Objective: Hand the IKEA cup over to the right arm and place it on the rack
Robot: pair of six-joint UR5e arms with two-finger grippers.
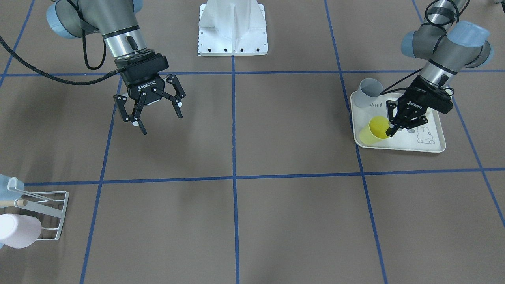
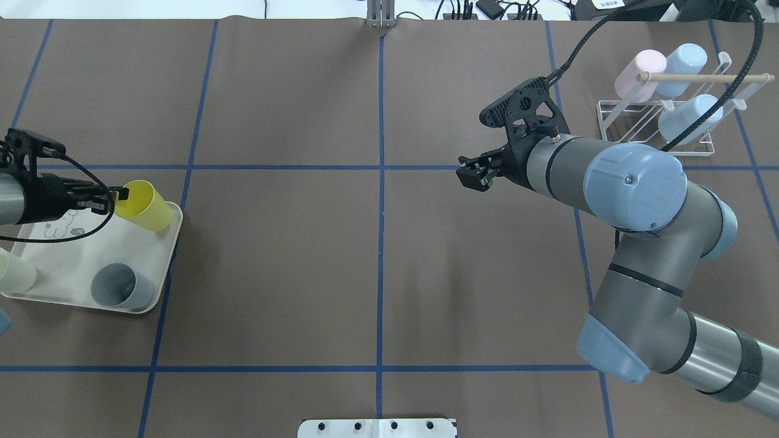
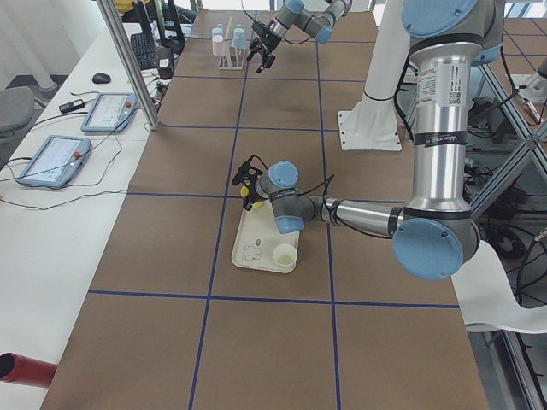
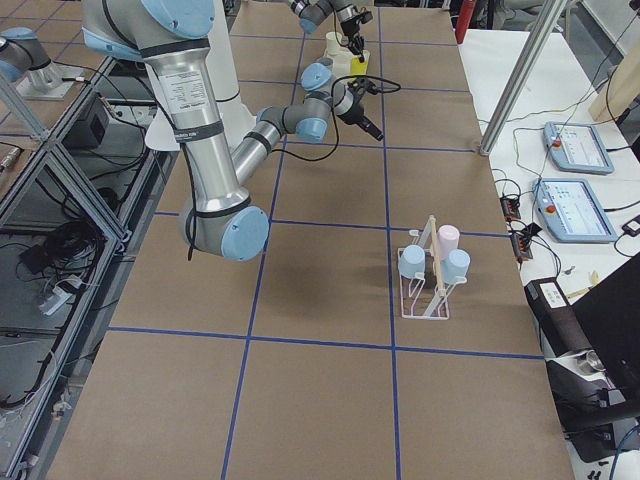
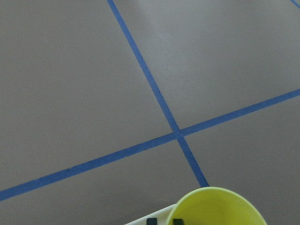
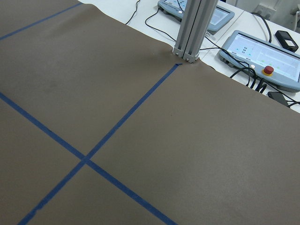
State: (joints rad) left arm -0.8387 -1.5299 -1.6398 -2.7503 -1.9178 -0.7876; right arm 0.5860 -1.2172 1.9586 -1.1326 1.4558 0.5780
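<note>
On the left end of the bench [image 2: 274,274] lies a cream tray [image 2: 161,267], and the yellow cup [image 2: 143,205] sits at its far right corner, upright with its mouth up. That end effector is narrow. The wrist view shows one of its fingers [image 5: 178,221] inside the rim and the other just outside the wall. I cannot tell whether they are actually pinching the cup, or whether the cup is resting on the tray or raised off it. A grey cup [image 2: 118,286] stands upright at the near right of the same tray, and a pale cup [image 2: 12,274] stands at its left edge.

The right arm [image 2: 633,182] reaches over the right half of the bench. Its right end effector [image 1: 161,122] is spread wide, holds nothing and hangs above bare bench, well apart from the tray and the yellow cup.

At the far right corner stands the white wire rack [image 2: 657,131] with a wooden peg [image 2: 706,78] across its top. It carries a pink cup [image 2: 639,70], a far blue cup [image 2: 684,61] beside that, and a near blue cup [image 2: 688,118].
</note>
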